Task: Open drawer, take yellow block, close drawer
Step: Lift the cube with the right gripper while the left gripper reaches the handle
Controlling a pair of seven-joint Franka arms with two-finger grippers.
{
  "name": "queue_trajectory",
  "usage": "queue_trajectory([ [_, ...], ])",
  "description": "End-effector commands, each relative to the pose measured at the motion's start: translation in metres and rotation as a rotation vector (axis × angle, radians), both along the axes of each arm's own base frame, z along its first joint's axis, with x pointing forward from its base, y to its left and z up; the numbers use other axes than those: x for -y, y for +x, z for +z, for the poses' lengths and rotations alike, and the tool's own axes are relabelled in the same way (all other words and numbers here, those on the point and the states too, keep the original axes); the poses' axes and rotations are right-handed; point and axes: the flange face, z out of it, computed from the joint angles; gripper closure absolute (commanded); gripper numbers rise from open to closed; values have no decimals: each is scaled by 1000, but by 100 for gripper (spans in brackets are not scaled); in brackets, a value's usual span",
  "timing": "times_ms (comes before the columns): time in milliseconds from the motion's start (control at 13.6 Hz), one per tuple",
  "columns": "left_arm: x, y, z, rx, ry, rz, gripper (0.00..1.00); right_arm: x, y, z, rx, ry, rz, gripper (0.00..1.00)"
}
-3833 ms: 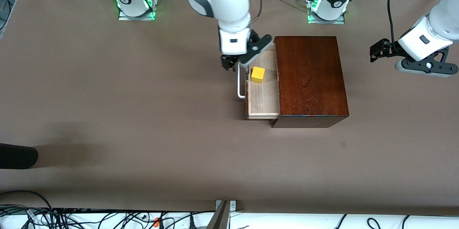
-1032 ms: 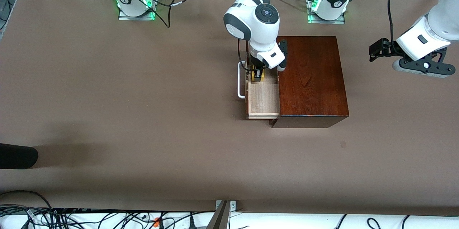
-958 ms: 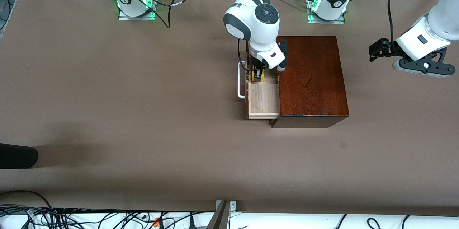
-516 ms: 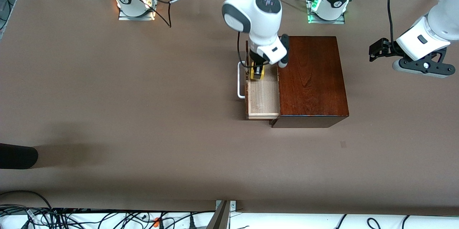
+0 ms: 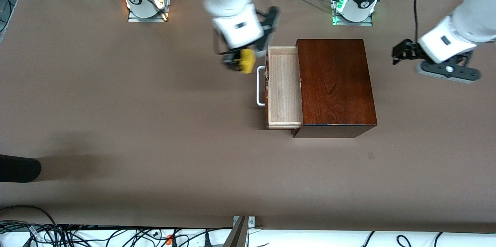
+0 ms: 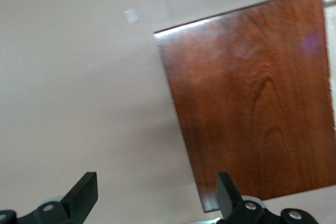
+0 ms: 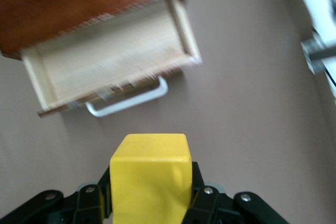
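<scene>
Big brown counter (image 5: 116,115) with cable clutter along the front edge and two arm bases with glowing lights up top. Sitting toward the left arm's end: glossy mahogany-coloured wooden box (image 5: 335,84), with its pale light-wood drawer (image 5: 285,88) pulled out, white U-shaped bar handle (image 5: 260,86) facing the right arm's end. Nothing left inside the tray.

Small bright yellow cube (image 5: 247,61) now up in the air, pinched in the right gripper (image 5: 240,61), fingers (image 7: 202,192) clamped on two of its sides, hovering over bare counter just beside the handle. Probably carried clear of the drawer front so the handle is free for the push back in. So: open done, take done, closing not yet done, going by how things lie.

Left gripper (image 5: 403,51) in the air over the counter off the box's closed end, starting to move toward the box; fingers (image 6: 86,192) spread apart, nothing between them.

Right wrist view gives what the front view can't: a straight look into the empty tray (image 7: 110,61) and the cube (image 7: 149,177) sitting square between the black pads. Left wrist view only catches the box lid (image 6: 247,103) from above, no cube at all. Front view alone shows both arms together.
</scene>
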Motion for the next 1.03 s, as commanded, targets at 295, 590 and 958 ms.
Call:
queue_trajectory([
  [295,145,-44,-1,-47,-53,-276,0,245,104,7,-118,-27,-290,100],
  [590,252,-66,-37,-82,-106,-484,0,317,124,-25,-182,-55,-432,100],
  [958,352,-71,-95,48,-296,-814,0,359,135,-91,-224,-61,-567,100],
])
